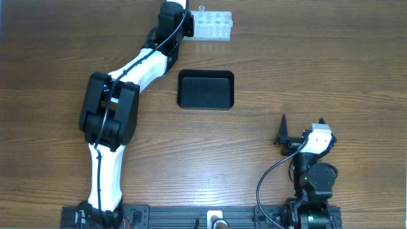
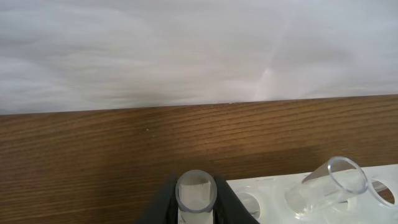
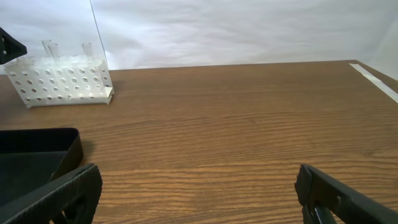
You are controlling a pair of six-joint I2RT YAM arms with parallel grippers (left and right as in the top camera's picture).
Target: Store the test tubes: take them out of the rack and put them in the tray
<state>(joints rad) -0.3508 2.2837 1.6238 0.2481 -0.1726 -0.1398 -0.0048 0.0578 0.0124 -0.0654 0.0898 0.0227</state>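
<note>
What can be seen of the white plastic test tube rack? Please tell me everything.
The white perforated plastic rack stands upright near the far edge of the wooden table, beyond the black rectangular tray and apart from it. Rows of round holes pierce its side wall. Clear test tubes rise from its top; one leans. The left gripper grips one at the end on that arm's side.

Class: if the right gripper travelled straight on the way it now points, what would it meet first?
Nothing close: ahead of the right gripper lies bare table up to the white wall. The tray and rack sit off to its left, probably clear of its line.
</note>
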